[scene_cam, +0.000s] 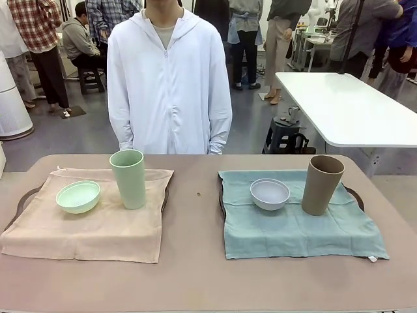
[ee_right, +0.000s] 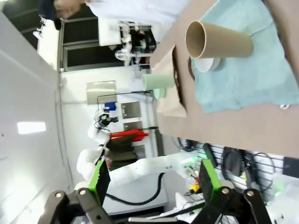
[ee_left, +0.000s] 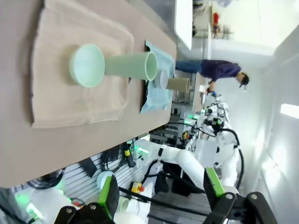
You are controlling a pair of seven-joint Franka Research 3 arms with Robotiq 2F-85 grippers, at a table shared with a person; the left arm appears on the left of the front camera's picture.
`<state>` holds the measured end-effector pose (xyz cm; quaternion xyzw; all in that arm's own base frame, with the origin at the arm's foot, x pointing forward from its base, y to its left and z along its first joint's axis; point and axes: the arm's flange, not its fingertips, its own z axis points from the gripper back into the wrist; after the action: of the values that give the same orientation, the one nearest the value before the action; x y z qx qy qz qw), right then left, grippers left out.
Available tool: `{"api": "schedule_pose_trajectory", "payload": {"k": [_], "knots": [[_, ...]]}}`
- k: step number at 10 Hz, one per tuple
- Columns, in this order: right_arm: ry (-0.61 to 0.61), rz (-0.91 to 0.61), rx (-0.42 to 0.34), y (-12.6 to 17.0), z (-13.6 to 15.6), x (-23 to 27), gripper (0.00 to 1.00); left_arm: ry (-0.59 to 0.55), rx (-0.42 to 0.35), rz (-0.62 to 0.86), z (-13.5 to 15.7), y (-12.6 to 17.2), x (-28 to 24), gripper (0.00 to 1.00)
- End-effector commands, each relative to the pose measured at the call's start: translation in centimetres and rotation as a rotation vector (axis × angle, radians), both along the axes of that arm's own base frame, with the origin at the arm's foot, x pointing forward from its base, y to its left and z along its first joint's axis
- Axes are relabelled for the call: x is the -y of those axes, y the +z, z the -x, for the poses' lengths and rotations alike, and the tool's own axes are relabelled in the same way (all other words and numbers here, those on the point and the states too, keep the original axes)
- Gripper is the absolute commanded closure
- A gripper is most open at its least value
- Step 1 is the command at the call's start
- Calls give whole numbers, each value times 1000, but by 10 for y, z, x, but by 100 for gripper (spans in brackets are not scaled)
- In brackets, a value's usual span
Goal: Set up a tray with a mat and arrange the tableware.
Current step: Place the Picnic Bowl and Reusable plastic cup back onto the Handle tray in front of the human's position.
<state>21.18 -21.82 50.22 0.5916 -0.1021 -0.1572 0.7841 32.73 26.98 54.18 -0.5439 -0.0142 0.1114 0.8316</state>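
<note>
On the left a beige mat [scene_cam: 91,218] covers its tray [scene_cam: 23,199], with the pale green bowl [scene_cam: 78,196] sitting at the far left of it and the tall pale green cup [scene_cam: 128,178] upright just to its right, close but not quite touching. To the right a teal mat [scene_cam: 296,225] covers the other tray [scene_cam: 354,194], carrying the small white bowl [scene_cam: 270,193] and, just right of it, the tall brown cup [scene_cam: 322,184]. Both settings look arranged. The left gripper [ee_left: 159,196] hangs off the near edge, jaws spread wide, empty; the right gripper [ee_right: 152,193] likewise, wide and empty. If anything remains, I'd only square the mats, moving gently so neither tall cup tips
</note>
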Motion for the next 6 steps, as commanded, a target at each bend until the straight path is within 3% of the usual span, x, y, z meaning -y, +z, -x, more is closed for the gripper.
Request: {"api": "schedule_pose_trajectory", "payload": {"k": [1,2,6], "knots": [[-11,-54,12,-13,16,11,0,40,-45,14,-5,4,-16,4],[-14,-42,-3,-15,13,8,0,34,-49,-46,-9,4,-12,4],[-11,-33,2,-7,14,8,0,23,-20,1,1,-5,-12,4]]}}
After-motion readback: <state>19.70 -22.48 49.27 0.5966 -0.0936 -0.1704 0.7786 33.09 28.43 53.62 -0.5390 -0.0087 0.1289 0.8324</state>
